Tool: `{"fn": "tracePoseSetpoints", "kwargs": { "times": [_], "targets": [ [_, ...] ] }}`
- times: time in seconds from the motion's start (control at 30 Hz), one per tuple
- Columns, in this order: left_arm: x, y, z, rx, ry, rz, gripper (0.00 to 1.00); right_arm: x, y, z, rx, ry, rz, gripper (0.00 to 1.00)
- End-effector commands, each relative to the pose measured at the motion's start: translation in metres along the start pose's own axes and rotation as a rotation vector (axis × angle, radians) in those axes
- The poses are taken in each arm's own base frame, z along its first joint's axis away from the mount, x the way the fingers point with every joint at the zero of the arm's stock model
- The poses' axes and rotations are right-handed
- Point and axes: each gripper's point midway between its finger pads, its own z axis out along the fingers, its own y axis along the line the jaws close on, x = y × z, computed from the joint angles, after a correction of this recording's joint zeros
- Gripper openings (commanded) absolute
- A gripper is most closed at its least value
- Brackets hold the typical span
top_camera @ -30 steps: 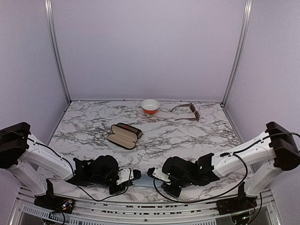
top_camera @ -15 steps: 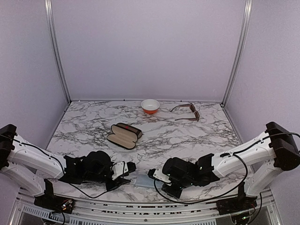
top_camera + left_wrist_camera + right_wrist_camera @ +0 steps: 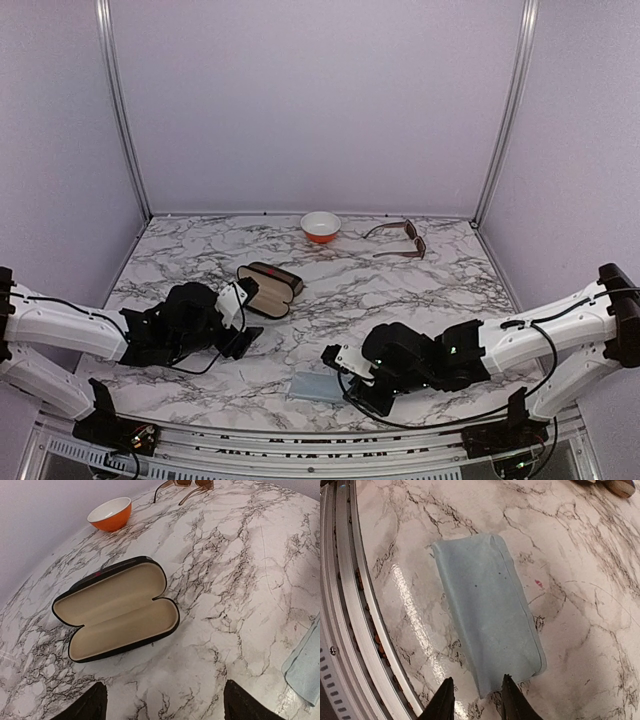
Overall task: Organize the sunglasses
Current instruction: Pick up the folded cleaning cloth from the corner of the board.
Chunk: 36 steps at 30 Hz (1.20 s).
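marble tabletop (image 3: 400,290): my left gripper (image 3: 165,702) is gaping wide, empty; my right gripper (image 3: 476,700) is hovering part-open over blue cloth (image 3: 487,615).

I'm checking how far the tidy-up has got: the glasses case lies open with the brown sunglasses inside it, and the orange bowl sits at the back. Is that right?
Not quite. The case does lie open, but it is empty, with only its bare beige lining showing. The brown sunglasses lie out at the back, just right of the orange bowl. The left wrist view shows this best.
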Motion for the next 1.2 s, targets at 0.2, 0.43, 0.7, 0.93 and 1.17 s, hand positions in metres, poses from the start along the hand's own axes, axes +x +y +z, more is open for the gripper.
{"fn": "tracePoseSetpoints", "kwargs": {
  "times": [0.2, 0.43, 0.7, 0.93, 1.17],
  "targets": [
    [-0.043, 0.026, 0.054, 0.057, 0.121, -0.013, 0.76, -0.016, -0.021, -0.015, 0.114, -0.105, 0.049, 0.34],
    [-0.031, 0.054, 0.082, 0.012, 0.246, -0.138, 0.62, -0.019, -0.047, -0.024, 0.172, -0.153, 0.13, 0.34],
    [-0.024, 0.07, 0.068, -0.016, 0.28, -0.207, 0.57, -0.019, -0.062, -0.028, 0.203, -0.172, 0.156, 0.34],
    [-0.026, 0.042, 0.036, 0.053, 0.243, -0.147, 0.55, -0.015, -0.049, -0.03, 0.115, -0.181, 0.135, 0.31],
    [-0.018, -0.058, -0.006, 0.373, 0.103, 0.158, 0.55, -0.002, -0.009, -0.024, -0.072, -0.172, 0.02, 0.3]
  ]
}}
